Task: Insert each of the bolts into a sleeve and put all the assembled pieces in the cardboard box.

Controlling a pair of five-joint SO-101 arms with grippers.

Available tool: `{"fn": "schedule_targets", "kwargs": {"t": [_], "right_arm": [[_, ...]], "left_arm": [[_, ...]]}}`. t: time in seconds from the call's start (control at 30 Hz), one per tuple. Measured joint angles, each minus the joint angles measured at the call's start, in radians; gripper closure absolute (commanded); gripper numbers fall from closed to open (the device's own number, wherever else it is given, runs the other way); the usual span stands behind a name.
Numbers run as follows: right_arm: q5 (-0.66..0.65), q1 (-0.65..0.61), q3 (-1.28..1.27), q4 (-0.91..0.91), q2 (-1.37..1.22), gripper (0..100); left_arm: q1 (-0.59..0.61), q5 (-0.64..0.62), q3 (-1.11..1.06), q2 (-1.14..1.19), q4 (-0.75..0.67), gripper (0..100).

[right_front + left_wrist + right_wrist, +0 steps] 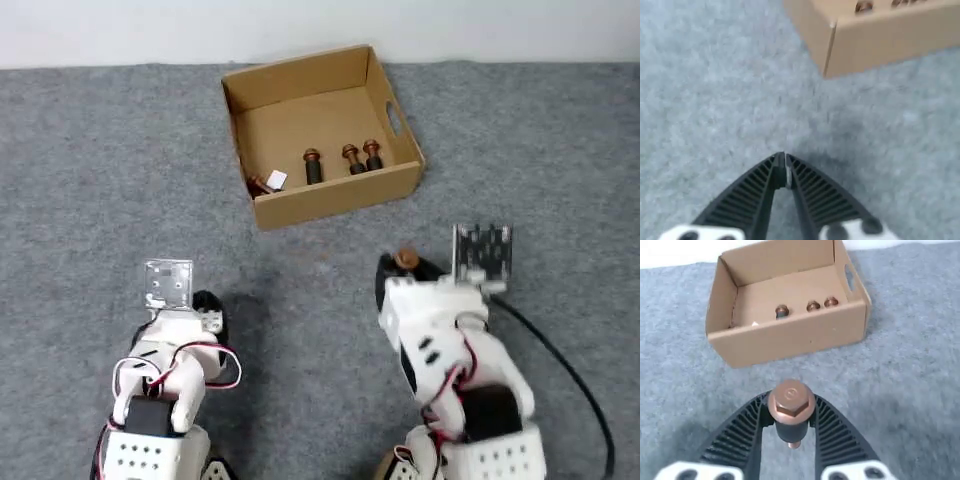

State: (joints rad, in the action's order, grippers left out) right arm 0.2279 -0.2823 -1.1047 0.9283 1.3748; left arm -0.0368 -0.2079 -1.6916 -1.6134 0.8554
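From above, the cardboard box (330, 200) sat on the grey felt desk (100, 180), toward its far edge. Three bolts in dark sleeves (351, 158) stood in a row along the box's near wall, and a small reddish-and-white item (266, 183) lay in the corner beside them. The right hand (402, 264) hovered short of the box with a copper bolt (405, 260) in it. The left arm (170, 340) sat well apart from the box.

In the left wrist view, the left hand (781, 167) had its jaws pressed together with nothing between them, above bare felt. One box corner lay ahead.

In the right wrist view, the right hand's jaws were clamped on a sleeve (789, 427). The hex-headed bolt ran through it, with its tip poking out underneath. The box stood beyond.
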Motion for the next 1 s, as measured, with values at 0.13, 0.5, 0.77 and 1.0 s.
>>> {"fn": "schedule_targets", "kwargs": {"t": [0.13, 0.5, 0.77, 1.0], "right_arm": [[0.000, -0.005, 0.137, -0.135, -0.253, 99.1], [-0.115, -0.006, 0.589, -0.502, -0.910, 99.1], [-0.193, -0.008, 0.895, -0.539, -1.339, 99.1], [-0.193, -0.035, 1.077, -0.526, -1.620, 99.1]], "left_arm": [[0.003, 0.005, -0.003, -0.002, -0.014, 100], [0.078, 0.008, -0.003, -0.002, -0.014, 100], [0.084, 0.008, -0.003, -0.002, -0.014, 100], [0.084, 0.008, -0.003, -0.002, -0.014, 100]]}}
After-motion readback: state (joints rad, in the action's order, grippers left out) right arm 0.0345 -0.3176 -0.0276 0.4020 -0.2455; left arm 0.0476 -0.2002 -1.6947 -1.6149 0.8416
